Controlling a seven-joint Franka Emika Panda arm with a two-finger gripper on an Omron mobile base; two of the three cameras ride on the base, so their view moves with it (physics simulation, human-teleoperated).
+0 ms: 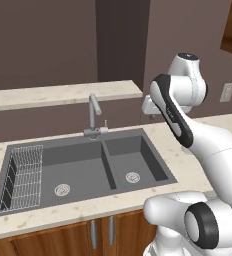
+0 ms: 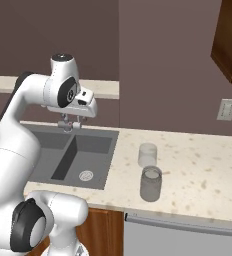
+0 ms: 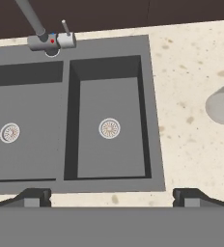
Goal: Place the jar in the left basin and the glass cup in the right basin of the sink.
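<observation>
We count one jar (image 2: pixel 150 184) | one glass cup (image 2: pixel 147 154) | two basins, one sink (image 1: pixel 153 145) | speckled beige counter (image 2: pixel 203 170), brown walls | end effector (image 2: pixel 71 123) spread, holding nothing

The sink (image 1: pixel 83 167) was matte dark grey with a steel tap (image 1: pixel 93 115), the counter (image 2: pixel 203 170) speckled beige, the jar (image 2: pixel 150 184) smoky grey, the glass cup (image 2: pixel 147 154) pale and clear, the cabinets (image 1: pixel 63 240) brown wood.

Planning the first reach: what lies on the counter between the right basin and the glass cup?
Bare speckled counter alone separates the right basin from the glass cup, clearest in the right base view.
</observation>
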